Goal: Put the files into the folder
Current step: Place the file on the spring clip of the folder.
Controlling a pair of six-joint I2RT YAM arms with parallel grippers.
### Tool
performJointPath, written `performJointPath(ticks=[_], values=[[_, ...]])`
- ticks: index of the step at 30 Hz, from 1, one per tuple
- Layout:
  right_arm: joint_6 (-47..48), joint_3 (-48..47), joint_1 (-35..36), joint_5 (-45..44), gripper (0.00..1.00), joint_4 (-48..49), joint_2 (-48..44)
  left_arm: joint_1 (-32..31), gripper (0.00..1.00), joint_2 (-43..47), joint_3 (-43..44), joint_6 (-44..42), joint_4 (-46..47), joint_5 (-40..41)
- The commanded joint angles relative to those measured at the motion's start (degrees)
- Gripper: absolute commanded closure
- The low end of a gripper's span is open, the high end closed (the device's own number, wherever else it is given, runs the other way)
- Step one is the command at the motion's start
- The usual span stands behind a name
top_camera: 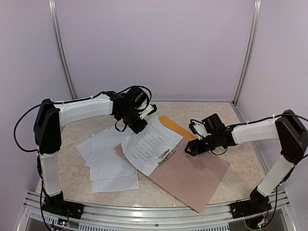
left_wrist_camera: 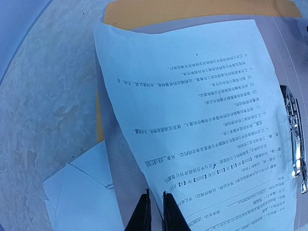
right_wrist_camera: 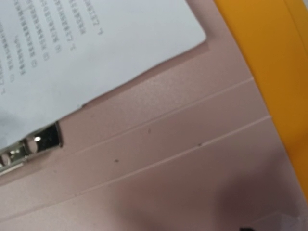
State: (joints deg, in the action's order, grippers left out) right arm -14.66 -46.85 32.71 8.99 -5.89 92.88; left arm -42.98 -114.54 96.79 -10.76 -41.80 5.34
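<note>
One printed file sheet (top_camera: 151,144) (left_wrist_camera: 202,120) (right_wrist_camera: 72,48) lies slanted over a pinkish-brown board (top_camera: 192,175) (right_wrist_camera: 159,144), its far left corner lifted. My left gripper (top_camera: 137,124) (left_wrist_camera: 155,195) is shut on that sheet's edge, with only a thin gap between the fingers. The folder's orange-yellow cover (top_camera: 175,126) (left_wrist_camera: 192,12) (right_wrist_camera: 269,62) shows past the sheet's far end. A metal clip (top_camera: 168,154) (left_wrist_camera: 296,139) (right_wrist_camera: 29,147) sits on the board by the sheet. Several more files (top_camera: 110,161) (left_wrist_camera: 82,192) lie loose to the left. My right gripper (top_camera: 192,140) is open, low over the board at the orange edge.
The marbled table (top_camera: 72,183) is closed in by pale walls, with metal posts (top_camera: 62,48) (top_camera: 245,53) in the back corners. An aluminium rail (top_camera: 154,211) runs along the near edge, and the board's near corner reaches almost to it.
</note>
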Motion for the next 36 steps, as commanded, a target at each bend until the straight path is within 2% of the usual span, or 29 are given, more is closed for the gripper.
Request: performJointPath(ticks=[1,22,27,30,36], values=[[-0.4,0.6,-0.5,0.5,0.26,0.4,0.1,0.0,0.89,-0.9,1.3,0.0,0.5,0.1],[0.6,-1.1,1.3,0.9,0.26,-0.8,-3.0,-0.1,0.51,2.5,-0.3,1.0,5.2,6.5],[1.9,-3.7,5.4,-2.2,0.26,-3.0,-3.4,-1.7,0.48,8.4,-8.2,4.7,9.0,8.9],[3.8,-5.8,9.8,-4.7,0.29,-3.8,-3.2,-2.6,0.42,13.3,-13.6,9.0,11.0,8.9],[8.5,-13.4,18.7,-8.3,0.37,-8.9,1.3,-2.7,0.34,21.5,-22.5,20.9,13.8,2.3]])
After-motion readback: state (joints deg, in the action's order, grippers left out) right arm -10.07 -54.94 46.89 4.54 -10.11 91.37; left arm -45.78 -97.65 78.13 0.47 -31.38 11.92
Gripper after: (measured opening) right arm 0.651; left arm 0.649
